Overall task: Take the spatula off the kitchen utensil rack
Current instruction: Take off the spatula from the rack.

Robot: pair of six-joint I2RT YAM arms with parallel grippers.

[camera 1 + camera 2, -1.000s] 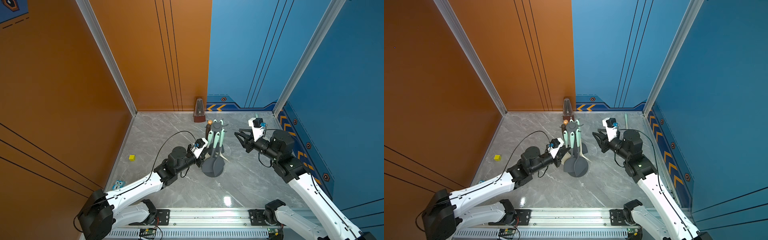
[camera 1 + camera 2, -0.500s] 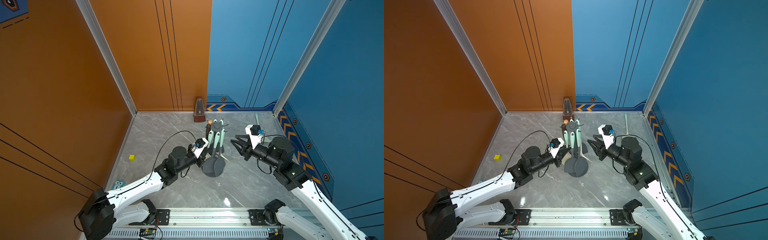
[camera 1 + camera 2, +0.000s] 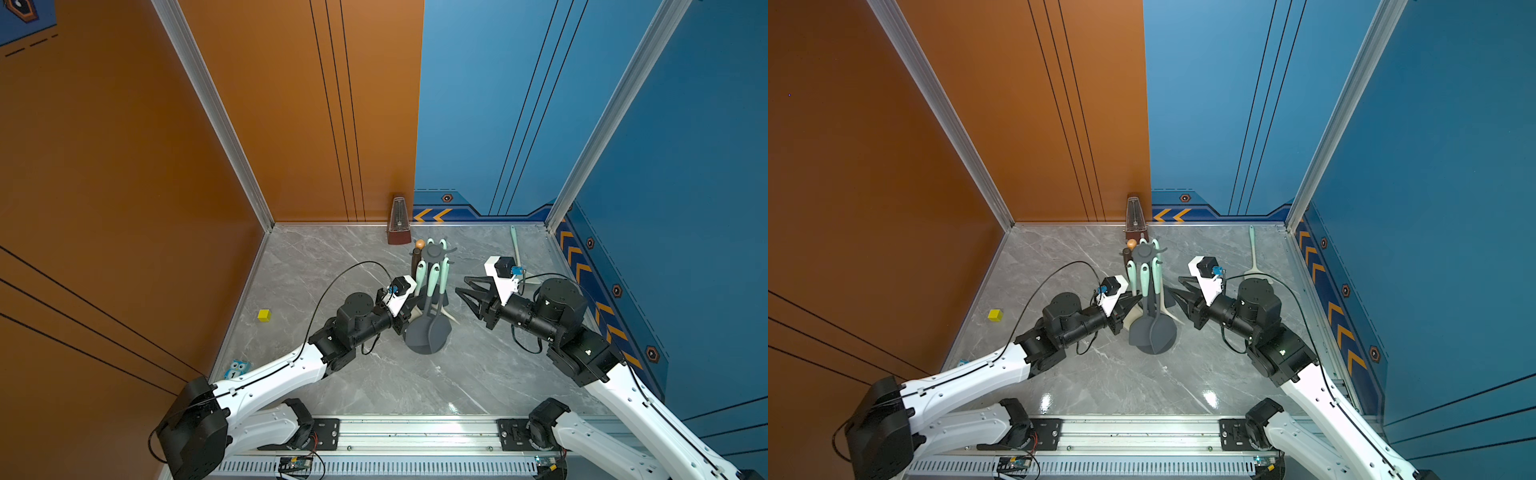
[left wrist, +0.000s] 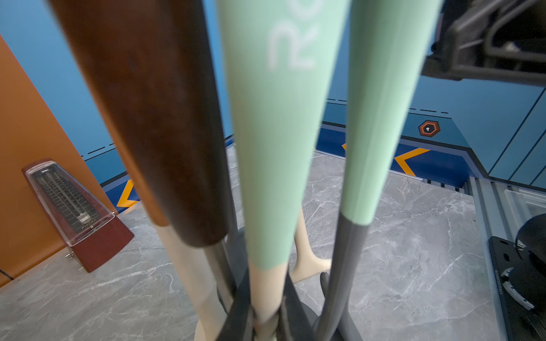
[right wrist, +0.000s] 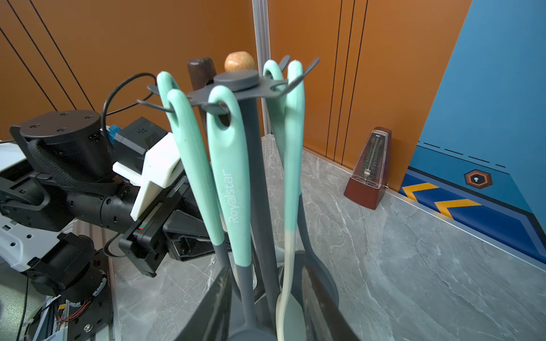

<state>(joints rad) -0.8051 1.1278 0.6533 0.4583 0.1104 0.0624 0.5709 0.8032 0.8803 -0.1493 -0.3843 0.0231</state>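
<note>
Kitchen utensil rack (image 3: pixel 433 252) stands mid-tabletop (image 3: pixel 332 270), toward the back wall, with its crown hooks loaded with mint-handled stuff. Right gripper (image 3: pixel 464 287) sits just beside it, jaws partway apart and empty, pointed at the hanging handles. Left gripper (image 3: pixel 408 311) comes in from the other side, pinched tight on a cream-necked utensil (image 4: pixel 267 280). That one's head is cut off in the left wrist view, so I can't tell what kind it is. Metronome (image 3: pixel 398 222) sits against the back wall, and the lettering on its base is too small to read. The spatula (image 5: pixel 291 313) hangs off a crown hook on the right arm's side, flat cream blade down by the base. One mint handle (image 5: pixel 233 195) reads "Royalstar". The gripped one shows only "Ro", blurry and cropped. A loose utensil (image 3: pixel 514 245) lies on the tabletop behind the right arm, head mostly hidden by the wrist camera.
</note>
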